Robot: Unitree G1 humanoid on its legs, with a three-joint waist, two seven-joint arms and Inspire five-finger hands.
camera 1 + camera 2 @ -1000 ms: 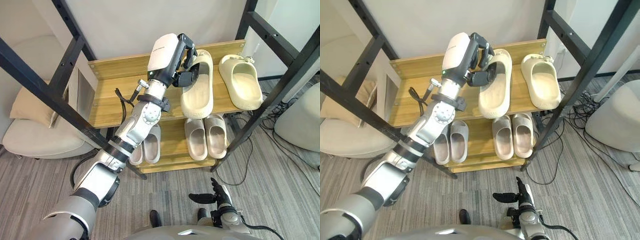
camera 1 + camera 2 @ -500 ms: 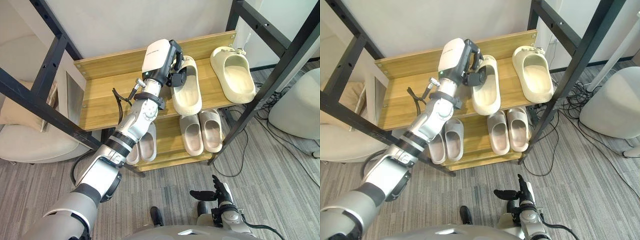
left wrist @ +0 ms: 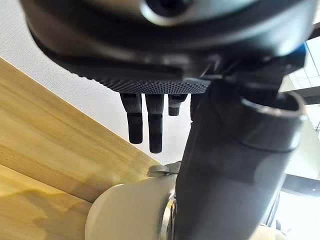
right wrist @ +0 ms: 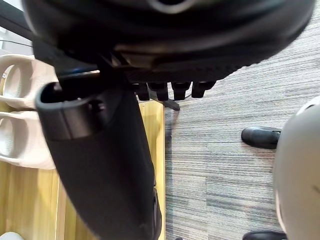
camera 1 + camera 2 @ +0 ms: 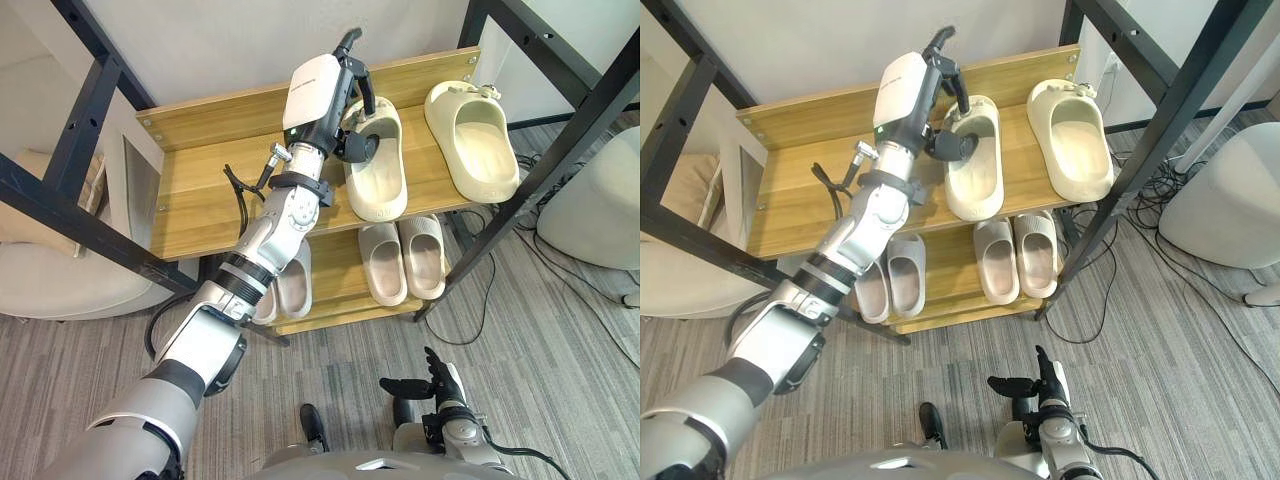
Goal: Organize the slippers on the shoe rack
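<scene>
Wooden shoe rack [image 5: 200, 190] on grey striped floor [image 5: 560, 330]. Two cream slippers on top shelf: left slipper [image 5: 380, 185], right slipper [image 5: 475, 135], apart. Left hand [image 5: 330, 100] at left slipper's toe end. Left wrist view shows fingers [image 3: 155, 127] straight, ungripping; thumb-to-slipper contact unclear. Right hand [image 5: 432, 385] low, fingers relaxed. Lower-shelf slippers [image 5: 405, 260] partly hidden.

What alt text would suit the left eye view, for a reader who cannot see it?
The open left robot hand is at the far end of a cream slipper on the wooden rack's top shelf, a matching slipper to its right. Two grey pairs sit on the lower shelf; the right robot hand hangs open below.
</scene>
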